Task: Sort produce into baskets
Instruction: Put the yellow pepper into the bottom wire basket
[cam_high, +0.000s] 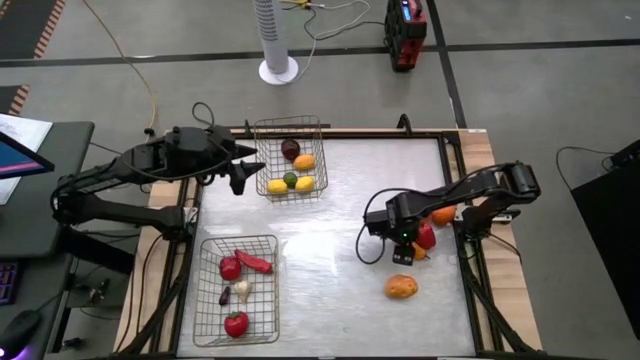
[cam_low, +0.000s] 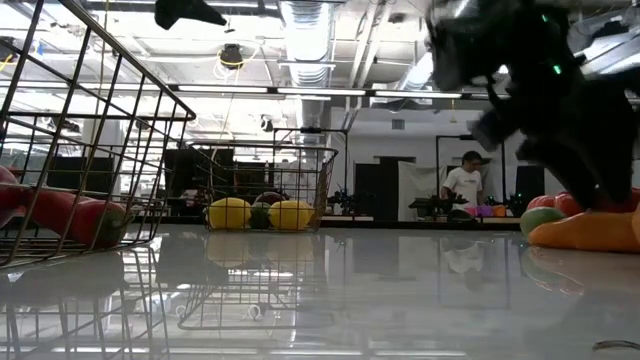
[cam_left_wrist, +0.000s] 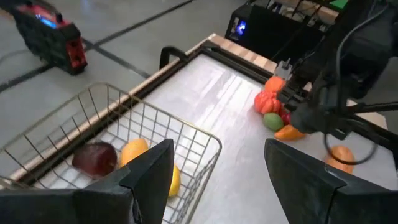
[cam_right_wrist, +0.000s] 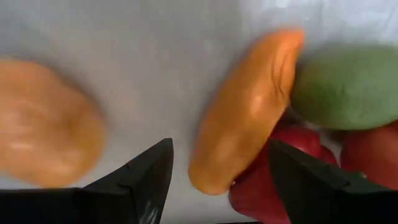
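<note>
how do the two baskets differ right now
The far basket holds yellow, orange, green and dark maroon pieces; the near basket holds mostly red ones plus a pale piece and a small dark one. The far basket sits right beside the open left gripper; the near basket has no gripper close to it. Both are silver wire-mesh rectangles of similar size on the table's left side, upright.

Things around the table

A white tower fan (cam_high: 277, 40) and a red-black box (cam_high: 405, 33) stand on the floor; a person (cam_low: 465, 183) stands far behind.
</note>
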